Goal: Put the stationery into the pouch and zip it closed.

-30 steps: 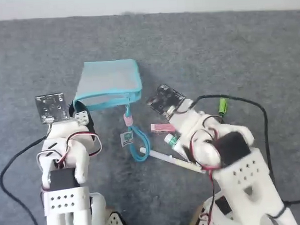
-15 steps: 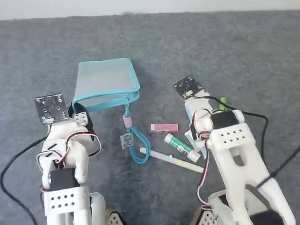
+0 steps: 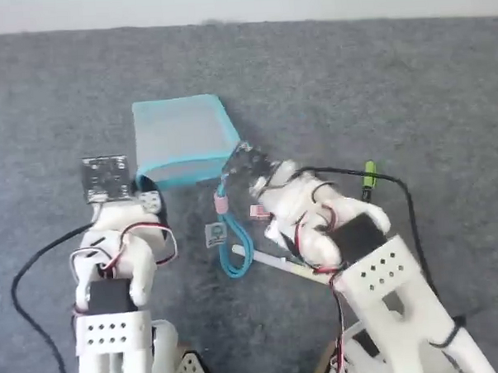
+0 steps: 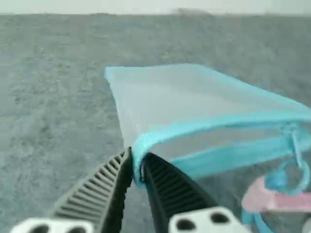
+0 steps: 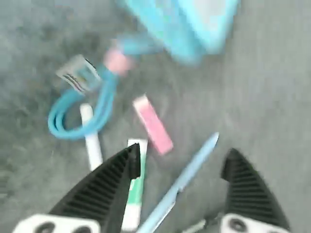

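While the left gripper (image 4: 136,165) is pinched tight on the blue rim at 1 corner of the pouch (image 4: 194,104), the right gripper (image 5: 183,154) hangs over the loose stationery with its jaws spread wide and nothing clamped. The pouch lies flat on the grey mat (image 3: 393,89), zipper edge toward the arms. Its mouth appears to gape a little under the lifted rim.

Near that edge lie the pink eraser (image 5: 153,124), the green-and-white tube (image 5: 132,191), a white pen (image 5: 91,141) and a pale blue pen (image 5: 192,172). The blue pen runs between the spread jaws, and whether it touches either cannot be told. The blue strap (image 5: 77,114) with its tag (image 5: 77,73) trails from the zipper end among these items.

Probable faults:
1. The items lie close together, so wide jaws coming down may catch 2 at once or knock the eraser aside.
2. The strap loop lies beside the white pen and could snag a finger, dragging the pouch.
3. The left hold is on a thin strip of limp mesh, so a tug may pull the rim free and let the mouth collapse.
4. A long pen gripped off-centre may tilt and jam at the narrow opening.
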`<action>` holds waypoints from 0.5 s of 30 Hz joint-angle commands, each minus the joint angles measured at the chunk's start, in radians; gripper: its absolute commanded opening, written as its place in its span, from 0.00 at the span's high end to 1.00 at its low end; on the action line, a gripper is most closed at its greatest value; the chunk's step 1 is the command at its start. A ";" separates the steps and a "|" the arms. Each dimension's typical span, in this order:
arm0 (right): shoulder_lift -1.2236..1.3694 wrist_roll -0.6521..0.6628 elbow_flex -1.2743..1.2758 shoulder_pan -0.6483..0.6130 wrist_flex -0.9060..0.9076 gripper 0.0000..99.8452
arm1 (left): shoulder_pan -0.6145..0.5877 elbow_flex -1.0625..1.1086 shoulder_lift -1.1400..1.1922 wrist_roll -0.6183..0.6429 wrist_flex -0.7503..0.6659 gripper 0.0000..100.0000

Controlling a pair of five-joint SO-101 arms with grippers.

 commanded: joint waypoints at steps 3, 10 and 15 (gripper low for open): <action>0.010 0.216 0.000 -0.021 -0.174 0.61 | 0.080 -0.056 0.012 -0.054 0.025 0.99; 0.074 0.344 0.068 -0.030 -0.305 0.61 | 0.080 -0.079 0.012 -0.054 0.044 0.99; 0.162 0.382 0.075 -0.065 -0.401 0.61 | 0.080 -0.087 0.012 -0.054 0.052 0.99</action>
